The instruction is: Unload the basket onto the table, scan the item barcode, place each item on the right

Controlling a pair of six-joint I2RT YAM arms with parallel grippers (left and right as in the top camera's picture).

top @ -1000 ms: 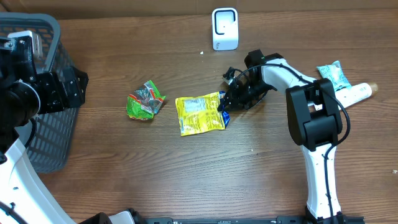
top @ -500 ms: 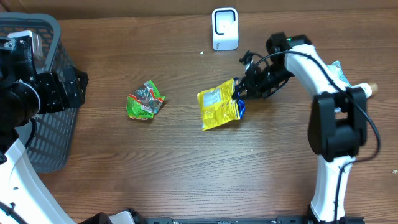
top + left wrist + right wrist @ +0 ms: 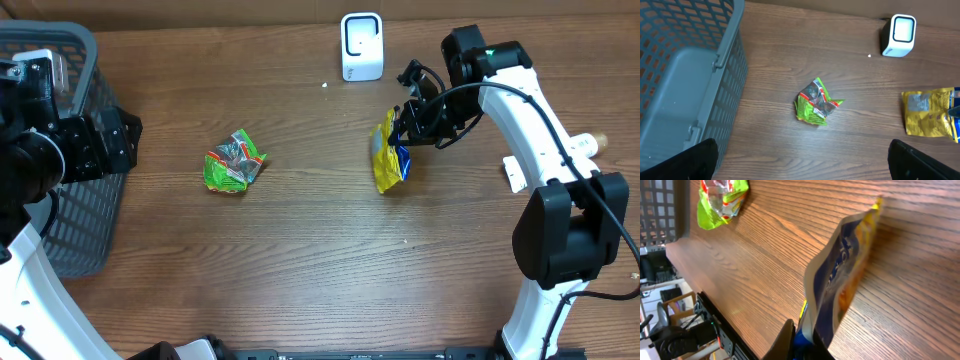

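One yellow bag (image 3: 386, 158) pinched upright in right claw (image 3: 403, 128), near white scanner (image 3: 361, 46), left claw (image 3: 802, 157) spread wide beside basket (image 3: 70, 235)

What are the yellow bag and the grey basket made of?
The yellow bag looks like thin plastic film, glossy and crinkled. The grey basket looks like stiff moulded plastic, matte, with a regular grid of holes.

Light: bright, even — soft shadows | blur: slight (right wrist view)
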